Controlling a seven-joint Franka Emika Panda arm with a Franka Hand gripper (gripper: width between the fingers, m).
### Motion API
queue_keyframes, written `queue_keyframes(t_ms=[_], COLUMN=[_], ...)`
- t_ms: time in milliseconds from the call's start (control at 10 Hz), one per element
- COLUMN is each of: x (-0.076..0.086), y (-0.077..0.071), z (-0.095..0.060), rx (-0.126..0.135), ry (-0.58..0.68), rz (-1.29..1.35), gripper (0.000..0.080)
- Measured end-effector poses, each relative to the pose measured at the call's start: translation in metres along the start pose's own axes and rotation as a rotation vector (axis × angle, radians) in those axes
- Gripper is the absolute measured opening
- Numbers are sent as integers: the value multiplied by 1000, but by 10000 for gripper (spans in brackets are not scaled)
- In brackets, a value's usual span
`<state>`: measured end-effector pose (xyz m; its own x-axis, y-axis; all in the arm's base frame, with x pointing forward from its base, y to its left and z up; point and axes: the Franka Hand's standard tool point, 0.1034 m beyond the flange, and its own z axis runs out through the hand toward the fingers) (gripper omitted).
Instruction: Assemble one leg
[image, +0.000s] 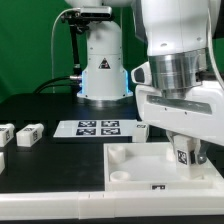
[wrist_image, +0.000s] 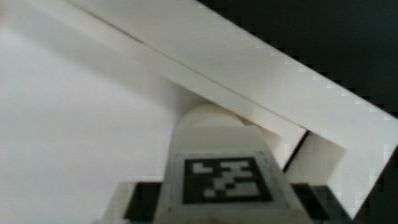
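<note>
Gripper (image: 183, 152) clamped on leg (image: 182, 156), upright over tray (image: 130, 170) right near corner; spare legs (image: 28, 133) far left on desk (image: 60, 165).

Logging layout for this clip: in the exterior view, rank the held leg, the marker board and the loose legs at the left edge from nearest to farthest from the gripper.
1. The leg, between the gripper's fingers, over the tray.
2. The marker board, mid-table, toward the exterior view's left.
3. The loose legs, at the far left edge.

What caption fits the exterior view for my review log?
Franka arm's tool holding a tagged white leg over the near corner of the white tray panel, spare legs waiting beside the marker board.
</note>
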<state>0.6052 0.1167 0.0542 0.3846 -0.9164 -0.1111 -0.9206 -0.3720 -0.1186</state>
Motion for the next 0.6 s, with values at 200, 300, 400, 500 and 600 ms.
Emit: queue_keyframes(t_ms=[200,300,400,500,600], x=[0,0,0,-1,-4], y=[0,0,0,0,-1], z=[0,0,0,0,0], rx=[3,3,3,3,3], ry=[-4,-4,-4,-5,-6], rz=[154,156,106,103,56], gripper=[268,268,268,441,571])
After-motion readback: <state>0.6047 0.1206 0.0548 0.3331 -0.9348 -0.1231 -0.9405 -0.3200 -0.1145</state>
